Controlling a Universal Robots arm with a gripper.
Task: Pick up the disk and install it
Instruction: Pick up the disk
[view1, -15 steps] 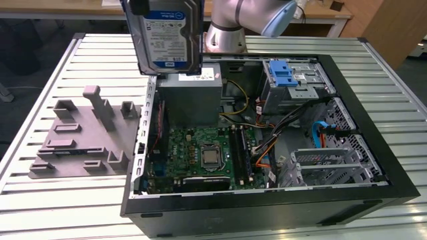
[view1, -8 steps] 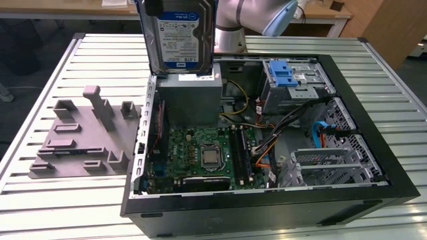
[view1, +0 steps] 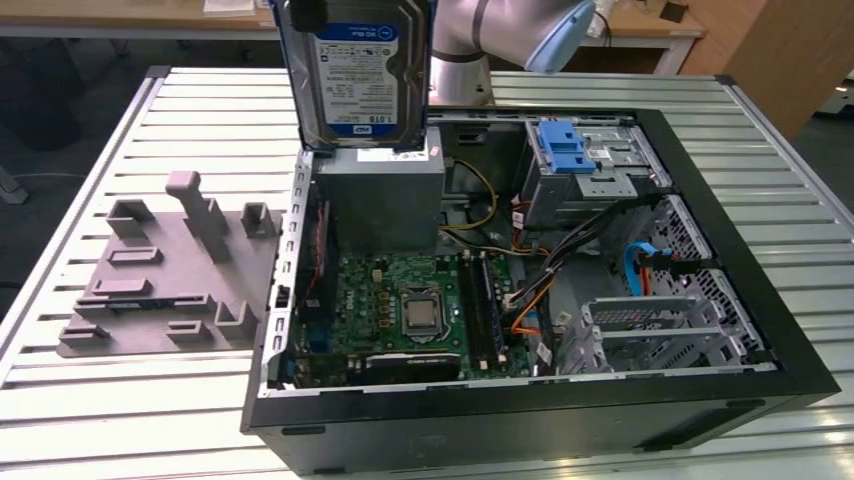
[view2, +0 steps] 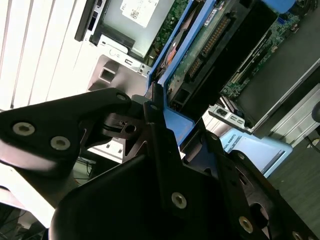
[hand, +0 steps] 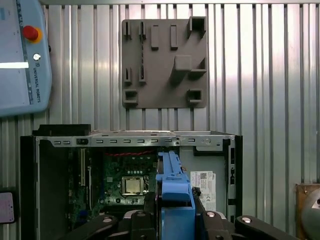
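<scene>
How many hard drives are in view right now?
1: the disk, held upright by the gripper above the open computer case. More may sit hidden inside its bays.

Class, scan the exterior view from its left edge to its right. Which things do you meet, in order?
In order: grey moulded fixture → the disk, held upright → blue latch on the drive cage → black side wall of the computer case.
</scene>
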